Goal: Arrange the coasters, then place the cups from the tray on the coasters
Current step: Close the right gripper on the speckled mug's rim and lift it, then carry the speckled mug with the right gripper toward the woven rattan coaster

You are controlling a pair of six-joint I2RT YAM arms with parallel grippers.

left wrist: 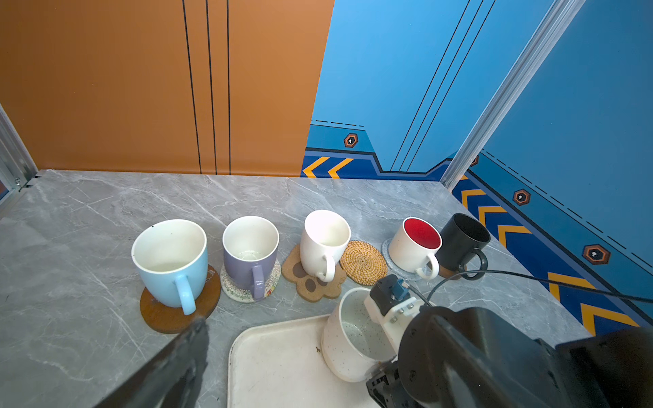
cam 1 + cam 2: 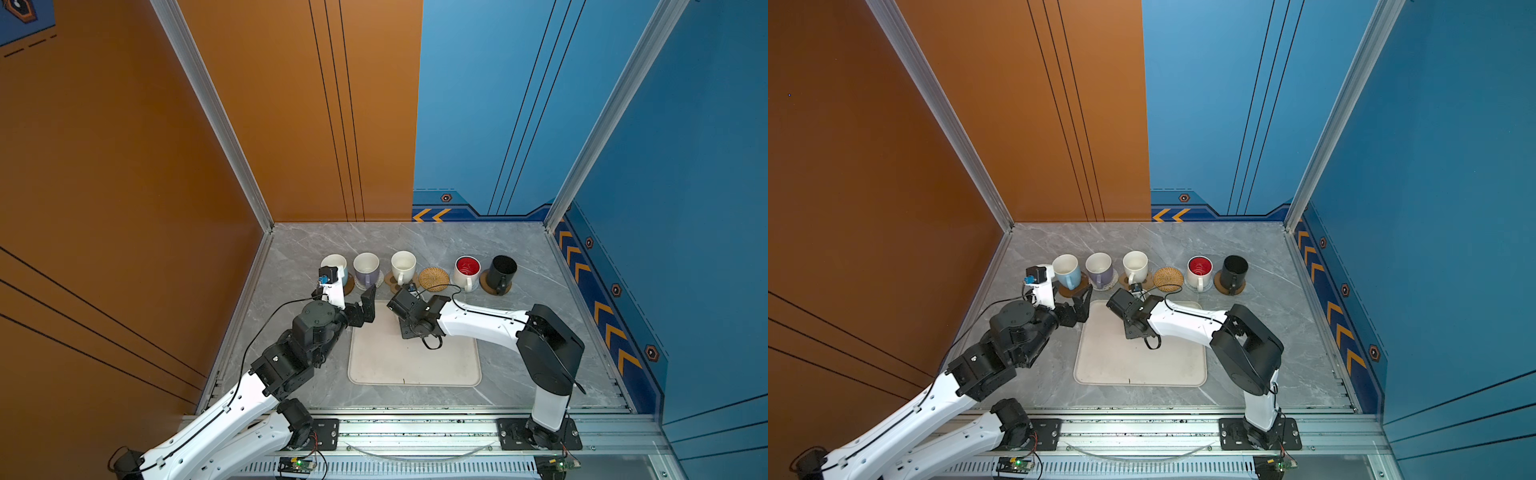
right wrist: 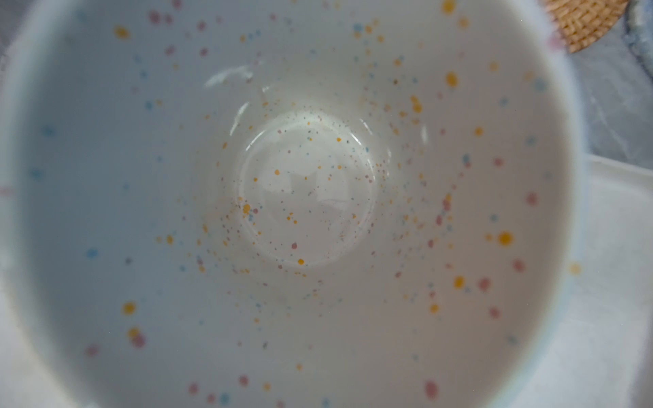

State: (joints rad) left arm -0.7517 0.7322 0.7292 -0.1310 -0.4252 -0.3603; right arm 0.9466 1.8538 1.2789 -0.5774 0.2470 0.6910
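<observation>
The left gripper (image 2: 1080,296) is held wide open; the right gripper (image 1: 378,368) is angled downward, its jaws hidden.

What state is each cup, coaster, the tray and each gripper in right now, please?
Light blue cup: upright on a brown round coaster.
Lilac cup: upright on the white woven coaster.
White cup: upright on the paw coaster.
Red-lined cup: upright on the grey-blue coaster.
Black cup: upright on the other brown coaster.
Speckled cup: on the tray, no coaster yet.
Rattan coaster: bare.
Left gripper: open, empty.
Right gripper: at the speckled cup, grip hidden.
</observation>
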